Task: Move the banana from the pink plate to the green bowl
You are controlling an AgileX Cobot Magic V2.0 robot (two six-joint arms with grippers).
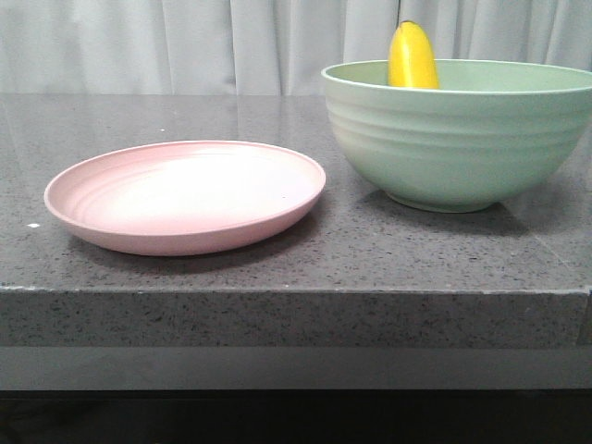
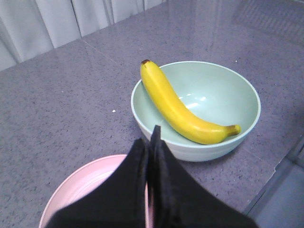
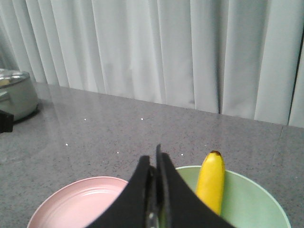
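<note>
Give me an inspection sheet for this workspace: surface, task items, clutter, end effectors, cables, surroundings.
Surface: speckled grey stone counter, dry, no spills seen.
Task items: banana lies inside the green bowl, one tip poking above the rim; pink plate holds nothing and sits beside the bowl, apart from it.
Clutter: metal pot far off on the counter.
End effectors: left end effector shut, holding nothing; right end effector shut, holding nothing; both above the plate and bowl.
Cables: nothing seen.
Surroundings: pale curtain behind the counter.
</note>
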